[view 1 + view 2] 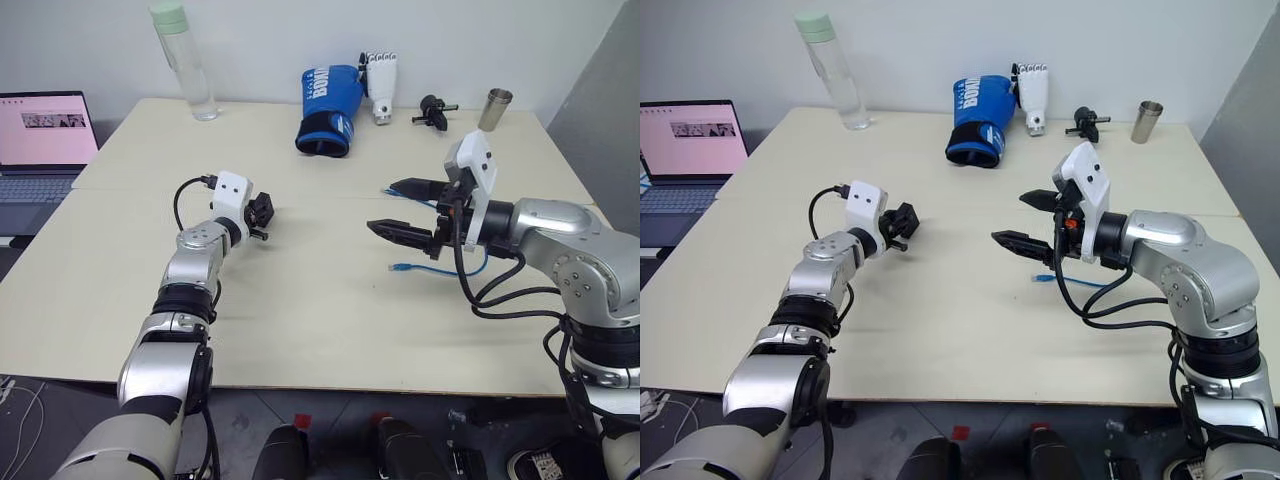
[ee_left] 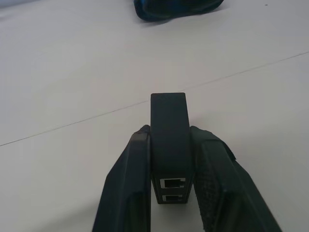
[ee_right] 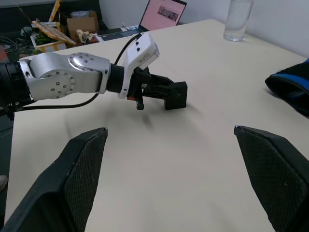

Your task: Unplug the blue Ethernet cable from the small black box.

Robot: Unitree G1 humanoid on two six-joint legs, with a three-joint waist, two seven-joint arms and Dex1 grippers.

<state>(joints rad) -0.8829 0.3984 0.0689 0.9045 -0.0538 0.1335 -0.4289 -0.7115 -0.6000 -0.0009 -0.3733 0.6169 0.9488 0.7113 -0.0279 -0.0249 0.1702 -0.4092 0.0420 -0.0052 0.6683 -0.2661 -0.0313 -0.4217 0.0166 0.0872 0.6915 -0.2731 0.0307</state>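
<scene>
The small black box [image 2: 168, 140] stands on edge between the fingers of my left gripper [image 1: 262, 212], which is shut on it just above the table, left of centre. Both ports on the box's near face are empty. The blue Ethernet cable [image 1: 430, 270] lies loose on the table at the right, its clear plug end pointing left, apart from the box. My right gripper [image 1: 381, 207] hovers over the cable, open, with nothing between its fingers. In the right wrist view the box [image 3: 175, 94] sits across from those spread fingers.
Along the table's far edge stand a clear bottle [image 1: 185, 60], a blue boxing glove [image 1: 328, 110], a white robotic hand [image 1: 381, 85], a black knobbed gadget [image 1: 433, 110] and a steel cup [image 1: 495, 108]. A laptop [image 1: 40, 140] sits off the table's left side.
</scene>
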